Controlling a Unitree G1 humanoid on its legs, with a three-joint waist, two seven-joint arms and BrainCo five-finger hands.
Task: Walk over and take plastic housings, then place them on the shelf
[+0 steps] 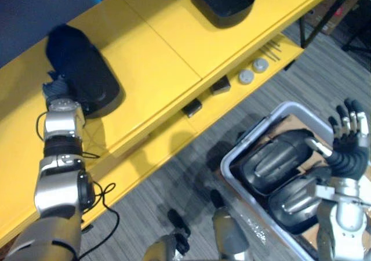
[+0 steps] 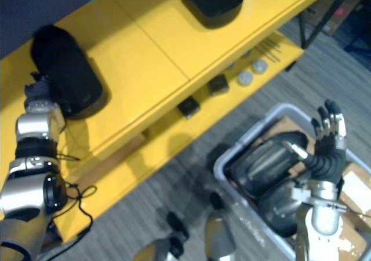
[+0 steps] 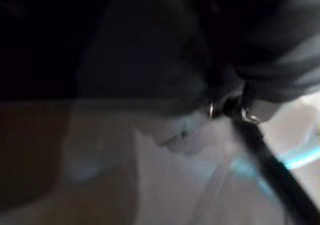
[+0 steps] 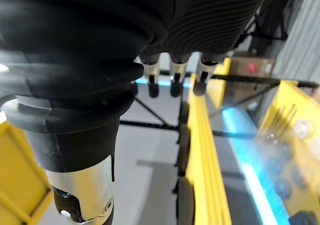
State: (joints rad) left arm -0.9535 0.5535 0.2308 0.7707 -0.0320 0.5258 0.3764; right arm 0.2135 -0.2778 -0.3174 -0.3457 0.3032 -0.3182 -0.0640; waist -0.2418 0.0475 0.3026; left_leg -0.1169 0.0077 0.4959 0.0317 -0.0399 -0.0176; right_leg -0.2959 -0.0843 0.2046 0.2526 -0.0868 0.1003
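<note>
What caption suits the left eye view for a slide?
Left hand at a black housing on the yellow shelf; open right hand by the grey bin of housings.

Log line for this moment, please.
left hand: at black housing on yellow shelf | right hand: open, raised by grey bin | bin: more housings inside

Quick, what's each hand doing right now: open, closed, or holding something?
Left hand: against the housing on the shelf, cannot be told.
Right hand: open, empty, above the bin.
</note>
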